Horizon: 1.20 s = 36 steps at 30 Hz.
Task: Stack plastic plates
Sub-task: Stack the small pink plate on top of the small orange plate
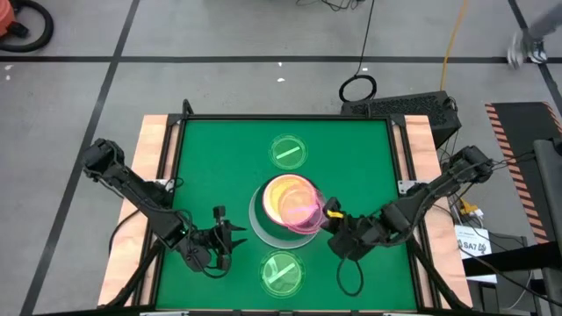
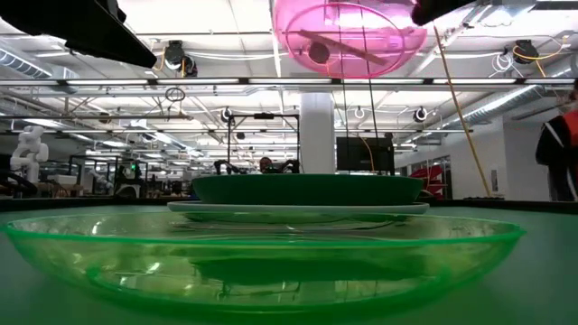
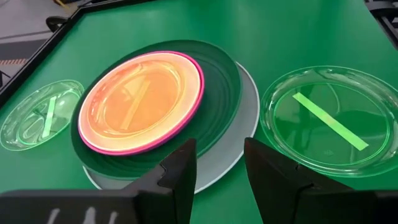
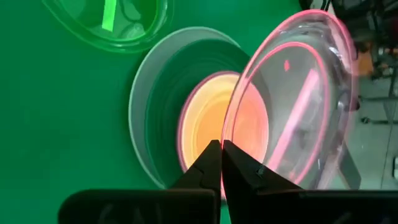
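Note:
A stack of plates (image 1: 263, 221) stands mid-table: a pale plate at the bottom, then dark green, bright pink and an orange one on top (image 3: 140, 99). My right gripper (image 1: 330, 216) is shut on a translucent pink plate with a stripe (image 1: 303, 209), held over the stack (image 4: 205, 121). One translucent green plate (image 1: 288, 151) lies on the mat toward the far edge. Another (image 1: 281, 272) lies toward the near edge and fills the low view's foreground (image 2: 262, 262). My left gripper (image 3: 217, 165) is open, left of the stack (image 1: 224, 241), touching nothing. My right gripper pinches the pink striped plate by its rim (image 4: 231, 146), at the edge nearest the table's right side, between the two fingertips (image 4: 211, 163). The fingers come from the right-far side. The plate is lifted clear above the stack (image 2: 348, 36) and tilted.
The green mat (image 1: 202, 167) is framed by a black rim and wooden boards. Bare mat lies left and right of the stack. A black cable loops under my right arm near the mat's near edge (image 1: 349, 279). A person stands at the room's right side (image 2: 560, 144).

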Each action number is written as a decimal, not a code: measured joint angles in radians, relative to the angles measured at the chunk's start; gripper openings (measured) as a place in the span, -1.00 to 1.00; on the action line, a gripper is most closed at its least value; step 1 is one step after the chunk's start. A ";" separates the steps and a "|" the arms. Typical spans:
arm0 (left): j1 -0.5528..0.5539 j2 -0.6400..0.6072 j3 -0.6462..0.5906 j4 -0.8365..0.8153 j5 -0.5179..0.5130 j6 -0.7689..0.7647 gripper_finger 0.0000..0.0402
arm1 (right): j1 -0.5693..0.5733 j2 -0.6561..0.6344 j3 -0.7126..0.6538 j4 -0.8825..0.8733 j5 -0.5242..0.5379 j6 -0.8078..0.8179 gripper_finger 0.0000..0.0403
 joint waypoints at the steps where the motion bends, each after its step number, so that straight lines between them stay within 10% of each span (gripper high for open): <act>1: 0.000 0.000 0.000 0.000 0.000 -0.001 -0.29 | -0.010 -0.001 -0.015 0.032 -0.008 -0.020 -1.00; 36: -0.015 0.000 0.000 -0.009 0.000 -0.107 -0.29 | -0.283 0.095 -0.166 0.357 -0.256 -0.050 -1.00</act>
